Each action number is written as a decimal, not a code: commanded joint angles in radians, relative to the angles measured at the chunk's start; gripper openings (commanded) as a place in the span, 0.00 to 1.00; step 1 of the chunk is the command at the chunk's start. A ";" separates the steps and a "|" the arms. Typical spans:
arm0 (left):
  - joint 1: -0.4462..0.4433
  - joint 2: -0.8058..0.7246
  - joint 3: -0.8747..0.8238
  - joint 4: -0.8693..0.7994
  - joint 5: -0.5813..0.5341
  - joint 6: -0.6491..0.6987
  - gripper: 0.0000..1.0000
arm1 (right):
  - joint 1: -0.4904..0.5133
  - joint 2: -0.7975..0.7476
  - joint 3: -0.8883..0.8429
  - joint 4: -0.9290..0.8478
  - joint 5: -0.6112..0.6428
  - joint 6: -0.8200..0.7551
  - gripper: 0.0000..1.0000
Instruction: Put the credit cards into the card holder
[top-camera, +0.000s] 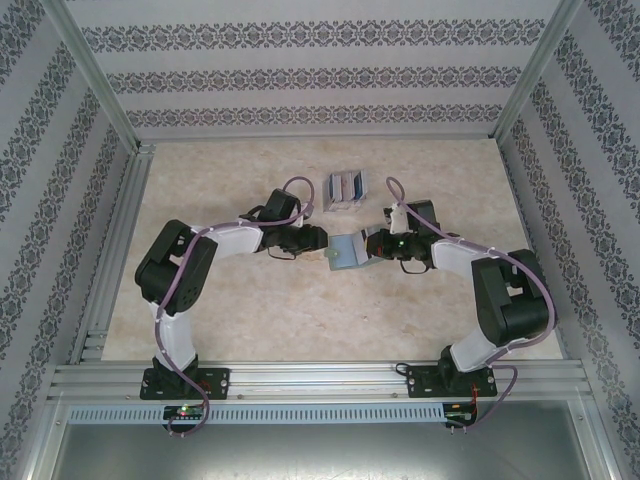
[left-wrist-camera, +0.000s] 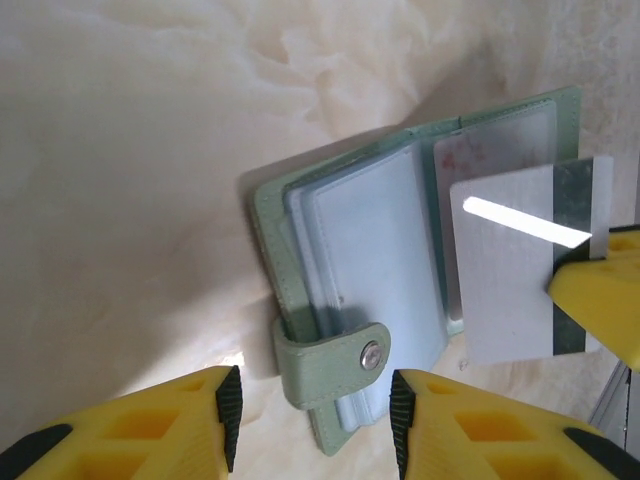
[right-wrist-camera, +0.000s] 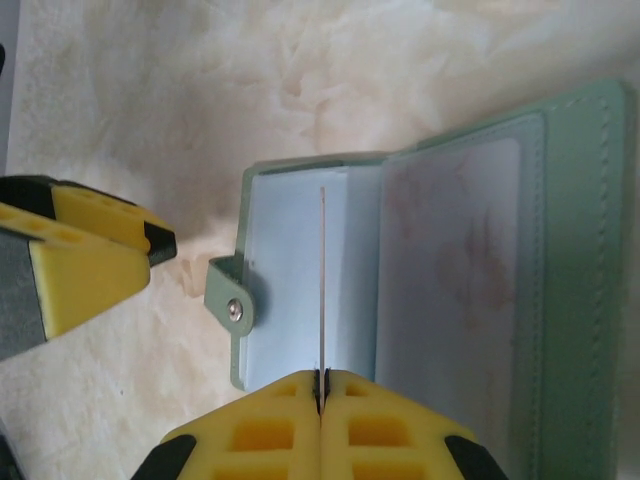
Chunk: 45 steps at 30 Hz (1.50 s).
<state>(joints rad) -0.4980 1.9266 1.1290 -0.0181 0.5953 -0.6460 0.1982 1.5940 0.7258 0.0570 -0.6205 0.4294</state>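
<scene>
- The card holder (top-camera: 345, 252) lies open on the table (top-camera: 220, 320), about halfway between the left and right edges and a little nearer the far edge than the near one. It sits between the two grippers.
- In the left wrist view the card holder (left-wrist-camera: 365, 290) shows a pale green cover, a stack of clear sleeves (left-wrist-camera: 375, 240) and a closing strap (left-wrist-camera: 335, 362) with a metal snap.
- A single card (left-wrist-camera: 510, 270), pale grey with a dark stripe along one end, is held over the holder's open right-hand page. From the right wrist the single card (right-wrist-camera: 322, 280) is seen edge-on as a thin line above the sleeves of the card holder (right-wrist-camera: 480, 250).
- The right gripper (right-wrist-camera: 320, 385) is clamped tight on that card, its yellow fingers pressed together on the near end.
- The left gripper (left-wrist-camera: 310, 415) stands with its jaws apart and holds nothing. The strap end of the holder lies in the gap between its fingertips; I cannot tell if either touches it.
- The rest of the credit cards (top-camera: 346, 190), blue, white and pinkish, sit as a bundle on the table just beyond the holder, toward the far edge.
</scene>
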 joint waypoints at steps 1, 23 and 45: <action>-0.020 0.032 0.031 0.012 0.014 0.025 0.45 | -0.013 0.031 0.003 0.056 -0.026 0.020 0.04; -0.029 0.124 0.049 0.023 0.043 -0.008 0.41 | -0.026 0.179 0.031 0.158 -0.157 0.106 0.05; -0.028 0.127 0.012 0.063 0.044 -0.024 0.27 | 0.047 0.206 0.096 0.010 -0.054 0.054 0.06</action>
<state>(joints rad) -0.5091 2.0140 1.1580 0.0139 0.6132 -0.6624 0.2012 1.8160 0.8017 0.1860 -0.7597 0.5438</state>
